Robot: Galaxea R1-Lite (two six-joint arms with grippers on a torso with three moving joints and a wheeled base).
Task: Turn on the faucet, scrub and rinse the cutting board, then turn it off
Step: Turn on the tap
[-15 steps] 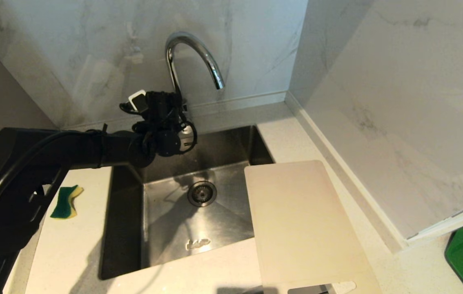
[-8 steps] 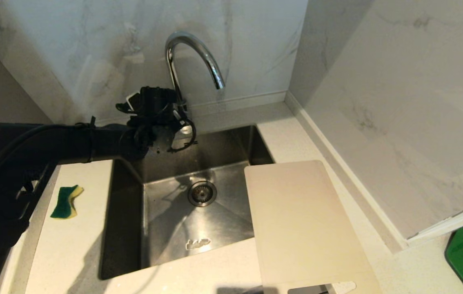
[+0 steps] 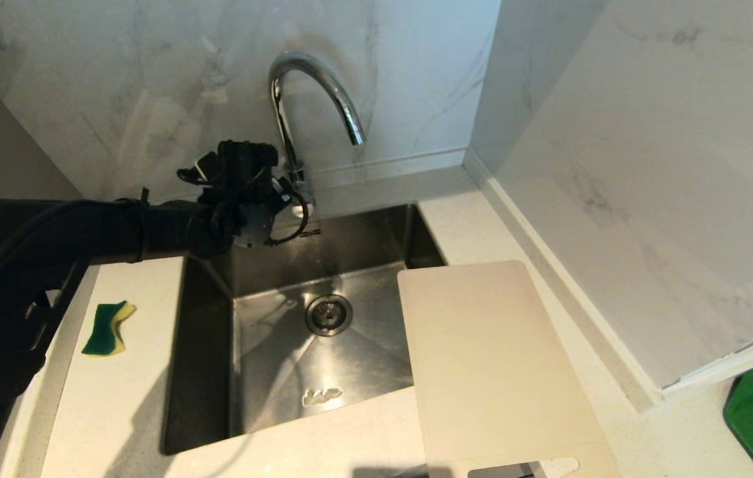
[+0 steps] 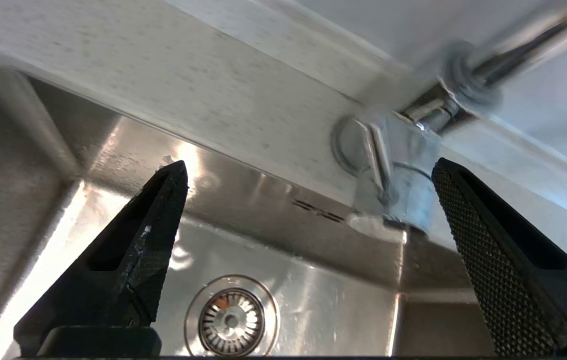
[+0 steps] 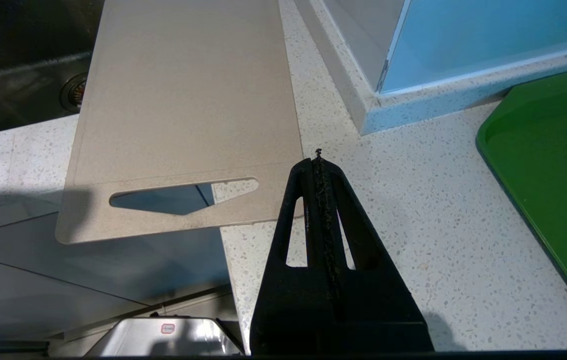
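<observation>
i'm holding my left gripper (image 4: 308, 170) spread wide at the faucet (image 4: 403, 165) base, nothing grasped; cutting board (image 3: 489, 362) lying right of the sink (image 3: 270, 372), sponge (image 3: 107, 327) left.

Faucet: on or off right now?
Off: no water leaves the faucet spout, and the sink basin looks dry.
</observation>
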